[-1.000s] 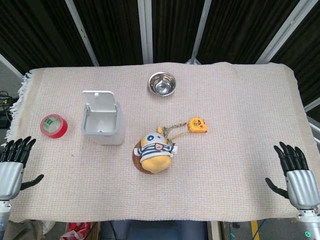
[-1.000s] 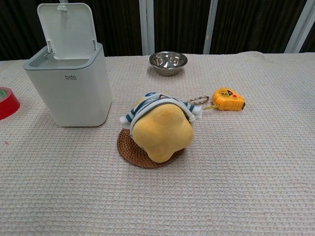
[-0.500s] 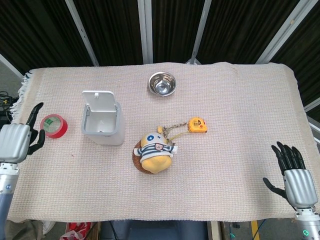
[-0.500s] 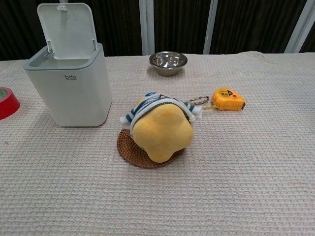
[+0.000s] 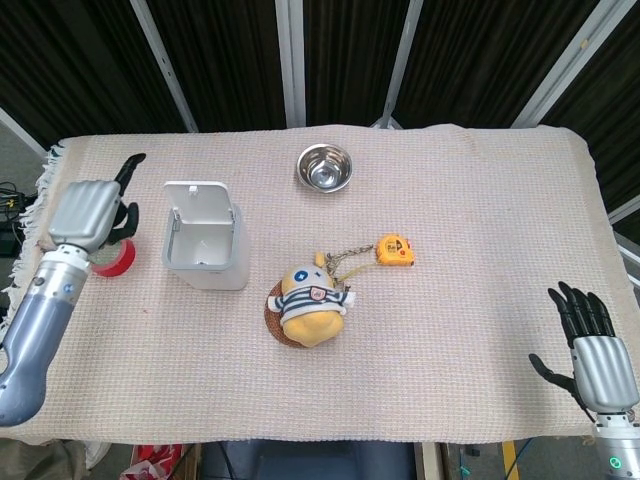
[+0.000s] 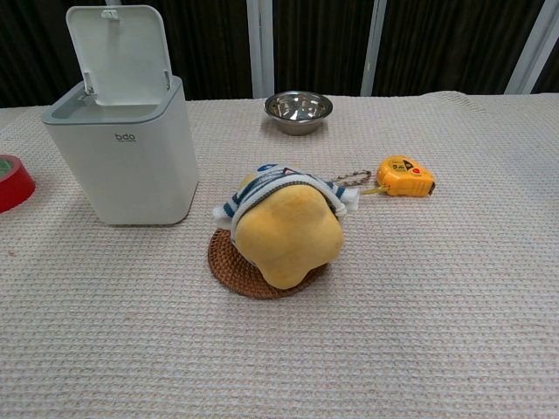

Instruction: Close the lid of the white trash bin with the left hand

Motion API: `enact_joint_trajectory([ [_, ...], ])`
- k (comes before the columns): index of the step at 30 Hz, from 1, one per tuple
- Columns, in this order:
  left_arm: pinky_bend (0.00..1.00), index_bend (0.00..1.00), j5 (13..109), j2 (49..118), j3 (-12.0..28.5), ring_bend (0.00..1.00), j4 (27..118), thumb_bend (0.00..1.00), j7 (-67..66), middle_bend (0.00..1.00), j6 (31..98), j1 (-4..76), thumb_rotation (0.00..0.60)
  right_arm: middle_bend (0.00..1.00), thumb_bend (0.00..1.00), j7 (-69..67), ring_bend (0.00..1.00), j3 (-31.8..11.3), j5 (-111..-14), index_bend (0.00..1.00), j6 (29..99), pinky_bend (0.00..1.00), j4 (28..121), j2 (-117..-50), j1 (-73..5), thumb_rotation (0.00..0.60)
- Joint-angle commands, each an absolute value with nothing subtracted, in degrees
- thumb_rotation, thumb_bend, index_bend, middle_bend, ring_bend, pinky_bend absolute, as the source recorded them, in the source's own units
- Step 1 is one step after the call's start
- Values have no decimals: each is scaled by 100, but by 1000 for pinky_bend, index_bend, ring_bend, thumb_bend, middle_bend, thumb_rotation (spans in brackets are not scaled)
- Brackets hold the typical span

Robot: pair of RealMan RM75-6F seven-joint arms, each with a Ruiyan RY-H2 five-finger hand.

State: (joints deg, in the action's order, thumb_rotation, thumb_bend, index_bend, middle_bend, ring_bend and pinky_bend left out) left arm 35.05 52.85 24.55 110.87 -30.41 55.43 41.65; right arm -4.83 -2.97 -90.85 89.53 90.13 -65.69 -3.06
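Observation:
The white trash bin (image 5: 207, 250) (image 6: 125, 157) stands on the left part of the table with its lid (image 5: 195, 190) (image 6: 119, 52) raised upright at the back. My left hand (image 5: 92, 213) hovers to the left of the bin, level with the lid, over the red tape roll; its fingers are apart and it holds nothing. My right hand (image 5: 596, 360) is at the table's front right corner, fingers spread, empty. Neither hand shows in the chest view.
A red tape roll (image 5: 120, 258) (image 6: 10, 182) lies left of the bin, partly under my left hand. A steel bowl (image 5: 324, 167) sits at the back. A yellow plush toy (image 5: 312, 306) rests on a woven coaster, with a yellow tape measure (image 5: 395, 249) beside it.
My left hand has moved from the front left table edge forward and rightward, now beside the bin over the tape roll. The right hand has barely shifted. The lid stays up.

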Motion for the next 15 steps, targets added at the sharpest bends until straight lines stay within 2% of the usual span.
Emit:
enact_joint_trajectory([
  [1, 943, 18, 2492, 5498, 2387, 966, 10763, 652, -3668, 1000, 5296, 5005, 600, 0, 238, -519, 0, -305, -9055, 0, 8942, 0, 9017, -6556, -303, 600],
  [10, 944, 173, 1414, 5859, 2171, 969, 10475, 656, -4077, 1000, 5361, 5838, 600, 0, 237, -611, 0, -313, -9016, 0, 8946, 0, 9019, -6522, -286, 600],
  [15, 947, 235, 1138, 5918, 2032, 970, 10503, 659, -4164, 1000, 5376, 6065, 600, 0, 237, -630, 0, -314, -9008, 0, 8955, 0, 9014, -6512, -275, 600],
])
